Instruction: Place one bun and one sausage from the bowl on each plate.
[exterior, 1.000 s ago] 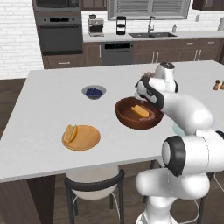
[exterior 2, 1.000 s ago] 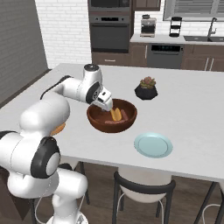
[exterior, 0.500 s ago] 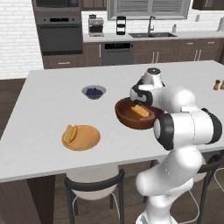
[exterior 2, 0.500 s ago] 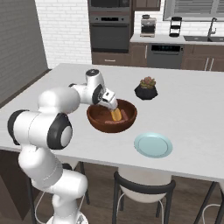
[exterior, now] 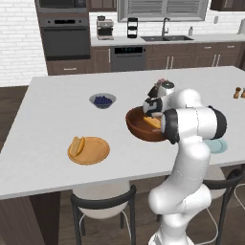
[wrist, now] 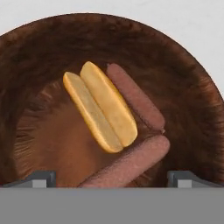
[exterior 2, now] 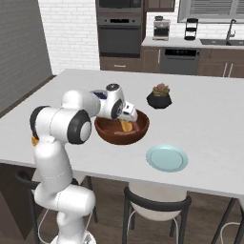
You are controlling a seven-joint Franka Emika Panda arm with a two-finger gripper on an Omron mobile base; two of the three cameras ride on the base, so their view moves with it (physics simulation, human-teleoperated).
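The dark wooden bowl (exterior: 137, 129) (exterior 2: 112, 135) (wrist: 39, 52) sits mid-counter and holds a bun (wrist: 100, 105) and two sausages (wrist: 136, 99) (wrist: 127, 162). My gripper (wrist: 112, 180) (exterior: 153, 108) (exterior 2: 128, 115) hangs just above the bowl, pointing down into it, open, with nothing held. Its fingertips (wrist: 38, 178) flank the nearer sausage's end. On the tan wooden plate (exterior: 95, 154), left of the bowl, lies a bun (exterior: 77, 145). The pale teal plate (exterior 2: 167, 158) (exterior: 219, 146) lies bare near the counter's front edge.
A small grey bowl of berries (exterior: 102, 100) stands behind the tan plate. The black plant pot (exterior 2: 159, 97) sits just beyond the wooden bowl. Shakers (exterior: 237, 92) stand far right. Stools (exterior 2: 155, 205) line the counter's near edge.
The arm's elbow has folded in over the counter's edge. The hand has sunk slightly toward the bowl and is still open. Bowl and plates are unmoved.
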